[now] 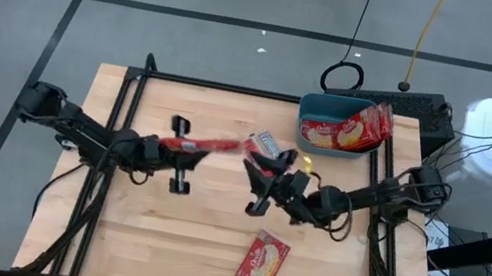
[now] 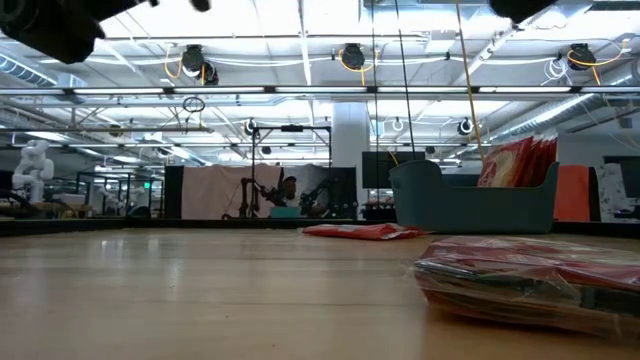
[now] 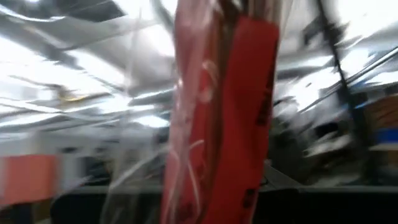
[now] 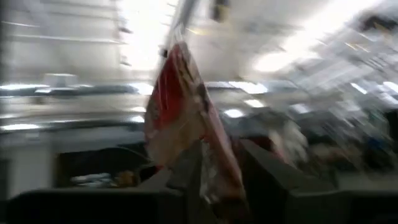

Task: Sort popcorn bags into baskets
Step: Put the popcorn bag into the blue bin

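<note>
Two arms meet over the middle of the wooden tabletop (image 1: 197, 241). The left gripper (image 1: 186, 146) has its fingers closed on a red popcorn bag (image 1: 216, 144) held edge-on, stretched toward the right gripper (image 1: 271, 168). In the left wrist view that bag (image 3: 224, 112) runs top to bottom through the middle of the frame, red with clear crinkled film.

Right gripper sits just beside the far end of the same bag, above another packet's white-grey label panel (image 1: 263, 144). The right wrist view shows a red packet (image 4: 186, 124) between the dark fingers (image 4: 261, 180); blurred, so cannot tell whether those fingers clamp it or stand loose.

Teal-blue bin (image 1: 309, 109) stands at the far right corner of the tabletop, with several red packets (image 1: 349, 128) in it, some leaning up over the rim. In the low view the bin (image 2: 470, 205) has red packets sticking out at its right side.

One more popcorn bag (image 1: 263, 262) lies flat near the front edge, well apart from both grippers; in the low view it (image 2: 530, 280) sits close to the camera. Another flat red packet (image 2: 362, 231) lies farther back in the low view.

Black frame rails run along the tabletop sides. Grey floor around, cables (image 1: 344, 74) behind the bin. Room beyond: ceiling lights, racks, a pink curtain (image 2: 215, 190), a white robot figure (image 2: 30, 165) at far left.
</note>
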Controlling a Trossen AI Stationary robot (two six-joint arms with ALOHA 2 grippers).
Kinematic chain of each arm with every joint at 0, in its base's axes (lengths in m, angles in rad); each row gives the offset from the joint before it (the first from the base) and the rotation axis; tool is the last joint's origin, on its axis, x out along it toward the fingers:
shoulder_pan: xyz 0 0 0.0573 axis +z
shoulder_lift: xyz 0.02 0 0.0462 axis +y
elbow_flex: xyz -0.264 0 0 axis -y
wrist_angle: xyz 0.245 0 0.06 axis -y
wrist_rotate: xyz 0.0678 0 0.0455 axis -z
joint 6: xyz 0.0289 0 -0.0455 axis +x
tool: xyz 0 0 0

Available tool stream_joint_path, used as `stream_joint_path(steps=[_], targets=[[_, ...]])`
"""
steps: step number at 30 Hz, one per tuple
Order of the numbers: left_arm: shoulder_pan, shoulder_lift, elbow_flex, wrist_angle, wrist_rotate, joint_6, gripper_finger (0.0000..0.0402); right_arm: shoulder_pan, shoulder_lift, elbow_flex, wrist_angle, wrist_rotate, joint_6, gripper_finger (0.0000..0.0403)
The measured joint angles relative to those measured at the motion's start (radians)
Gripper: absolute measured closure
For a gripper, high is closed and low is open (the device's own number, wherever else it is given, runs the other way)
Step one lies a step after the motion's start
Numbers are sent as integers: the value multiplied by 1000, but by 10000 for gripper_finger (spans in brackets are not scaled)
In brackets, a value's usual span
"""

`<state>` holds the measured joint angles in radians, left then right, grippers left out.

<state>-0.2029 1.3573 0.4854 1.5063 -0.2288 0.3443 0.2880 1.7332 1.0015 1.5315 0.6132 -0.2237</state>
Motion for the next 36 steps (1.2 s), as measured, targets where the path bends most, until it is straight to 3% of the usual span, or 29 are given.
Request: stream_joint_path(steps=[3, 5, 9, 15, 17, 21, 24, 29, 33, 36], targets=[[15, -64, -26, -100, -161, 110, 388, 39, -40, -26, -56, 190, 55, 261], [24, -101, -24, -228, -292, 197, 384, 52, -47, -34, -88, 248, 108, 239], [48, -109, 23, -448, -477, 313, 379, 41, -46, -33, -171, 250, 281, 204], [74, -78, 93, -624, -576, 487, 389, -36, -42, -32, -335, 257, 674, 165], [78, -66, 103, -630, -606, 579, 388, -59, -42, -32, -376, 228, 708, 159], [97, -38, 109, -631, -712, 716, 379, -80, -42, -32, -422, 69, 559, 156], [121, -29, 109, -645, -795, 759, 382, -66, -42, -12, -449, 42, 314, 156], [172, -27, 109, -732, -815, 782, 387, -37, -42, 139, -763, 147, -153, 156], [210, -27, 109, -800, -816, 786, 380, -44, -42, 281, -1144, 273, -336, 166], [221, -27, 109, -837, -815, 824, 379, -61, -42, 308, -1228, 279, -465, 185]])
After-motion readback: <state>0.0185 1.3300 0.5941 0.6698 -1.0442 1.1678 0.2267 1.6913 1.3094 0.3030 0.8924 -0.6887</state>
